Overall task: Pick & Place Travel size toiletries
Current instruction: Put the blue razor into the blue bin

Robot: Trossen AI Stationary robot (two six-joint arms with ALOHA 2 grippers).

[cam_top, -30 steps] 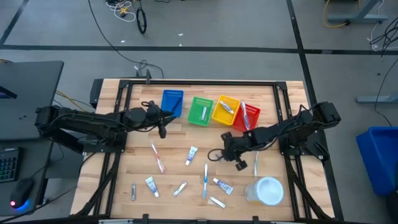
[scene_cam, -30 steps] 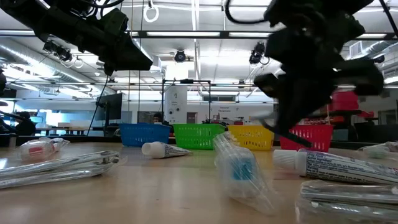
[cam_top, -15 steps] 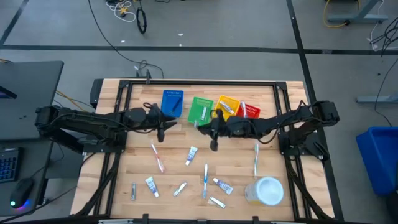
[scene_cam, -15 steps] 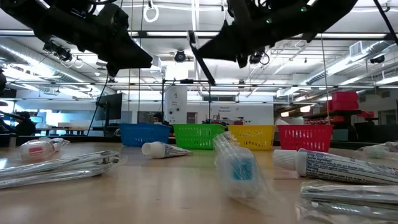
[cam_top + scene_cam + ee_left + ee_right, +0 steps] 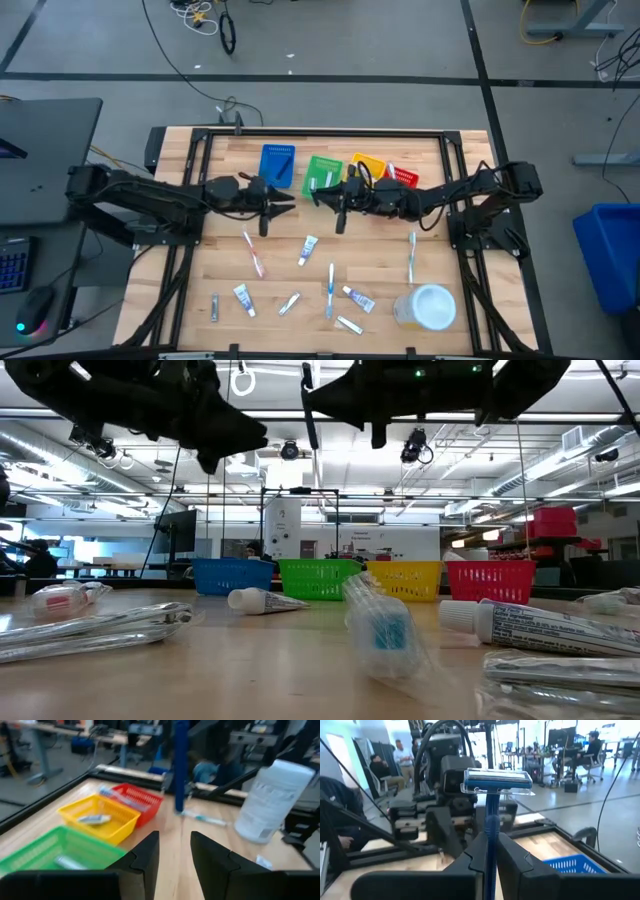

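Observation:
My right gripper (image 5: 338, 200) is shut on a blue razor (image 5: 492, 805) and stands high above the table, by the near side of the green basket (image 5: 322, 176). The razor also shows in the left wrist view (image 5: 180, 765). My left gripper (image 5: 272, 205) is open and empty, above the table just near of the blue basket (image 5: 277, 164) and facing the right gripper. Small tubes (image 5: 307, 250) and toothbrushes (image 5: 254, 253) lie on the wood nearer the front edge. My right gripper pinches the razor's blue handle (image 5: 490, 827) between its two fingers. The handle runs on past the fingertips and ends in the head (image 5: 497, 781) with its clear cover. The razor is lifted clear of the table and the baskets.
A yellow basket (image 5: 365, 172) and a red basket (image 5: 400, 180) stand right of the green one, each with items inside. A large round white container (image 5: 428, 305) stands near the front right. More tubes (image 5: 358, 298) and toothbrushes (image 5: 411, 255) lie loose on the near half.
My right gripper has risen from the table's right middle and gone toward the left and far edge, carrying the razor to the green basket's near side. My left gripper has shifted a little toward the right.

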